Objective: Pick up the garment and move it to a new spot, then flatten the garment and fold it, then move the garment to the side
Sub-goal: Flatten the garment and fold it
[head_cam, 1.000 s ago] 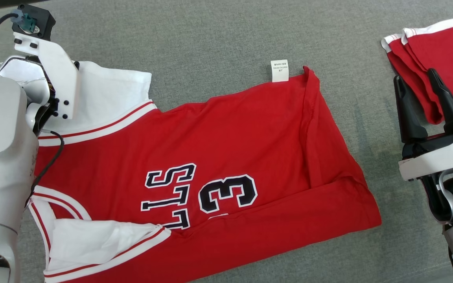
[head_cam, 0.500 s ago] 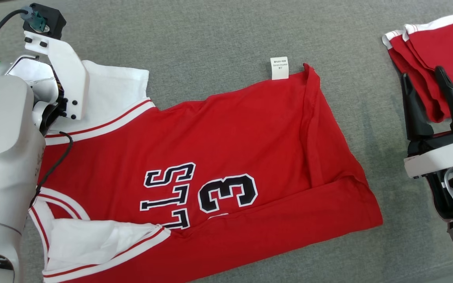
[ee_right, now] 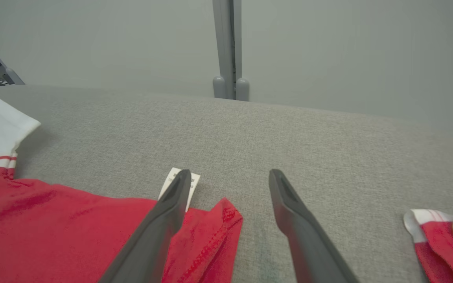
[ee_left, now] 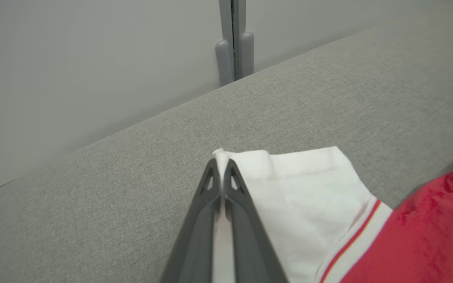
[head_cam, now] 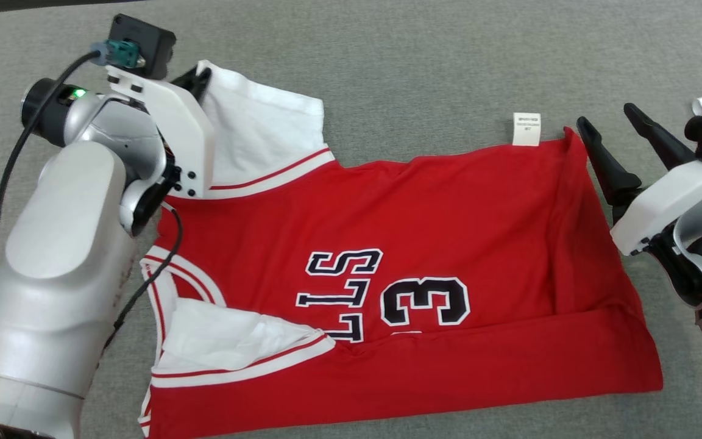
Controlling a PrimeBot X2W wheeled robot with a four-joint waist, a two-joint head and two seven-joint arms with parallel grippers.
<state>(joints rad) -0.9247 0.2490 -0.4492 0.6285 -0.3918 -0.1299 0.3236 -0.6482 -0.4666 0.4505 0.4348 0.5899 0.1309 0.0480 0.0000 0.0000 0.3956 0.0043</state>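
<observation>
While your red jersey (head_cam: 448, 213) lies flat on the grey cloth surface (head_cam: 424, 67) before you, your right gripper (ee_right: 229, 173) hovers with fingers apart at its far hem corner, and your left gripper (ee_left: 221, 163) pinches the far white sleeve (head_cam: 259, 131) corner between closed fingers.

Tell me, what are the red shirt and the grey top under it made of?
The shirt looks like soft, matte knit cloth: it wrinkles, folds over and shows stitched hems. Its black lettering seems a smoother layer, printed or sewn on; I cannot tell which. The grey top looks like matte woven fabric with a fine speckled weave, probably over something firm.
</observation>
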